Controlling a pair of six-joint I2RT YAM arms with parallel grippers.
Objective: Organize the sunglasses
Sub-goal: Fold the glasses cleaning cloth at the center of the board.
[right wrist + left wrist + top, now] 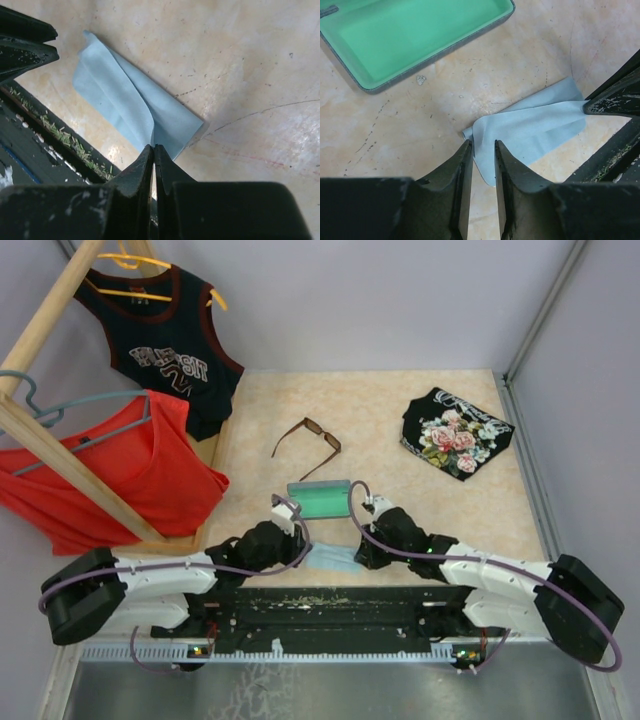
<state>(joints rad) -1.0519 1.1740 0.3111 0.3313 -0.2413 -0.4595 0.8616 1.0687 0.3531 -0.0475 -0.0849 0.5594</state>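
Your left gripper (482, 145) sits low over the table (400, 410) with its jaws parted by a narrow gap. It holds nothing. The near corner of the light blue cloth (530, 127) lies just under its tips, and you cannot tell whether they touch it. The cloth lies folded on the table between your two grippers, close to the front edge.

Your right gripper (152, 147) meets the cloth's other end. Its jaws are pressed almost together, with only a sliver between them, right at the cloth's edge. You cannot tell whether any fabric is pinched there.

From above, a wooden rack (45, 320) stands at the far left with a black top (170, 350) and a red top (140, 470) on hangers. Near the middle of the table lie the sunglasses (310, 443), brown, with their arms spread open. They rest just beyond the case (320, 499) without touching it, and apart from both grippers. The case lies open, showing its green lining, just beyond the cloth and between the two wrists. Toward the far right lies a folded black floral garment (455, 432), well apart from everything else.
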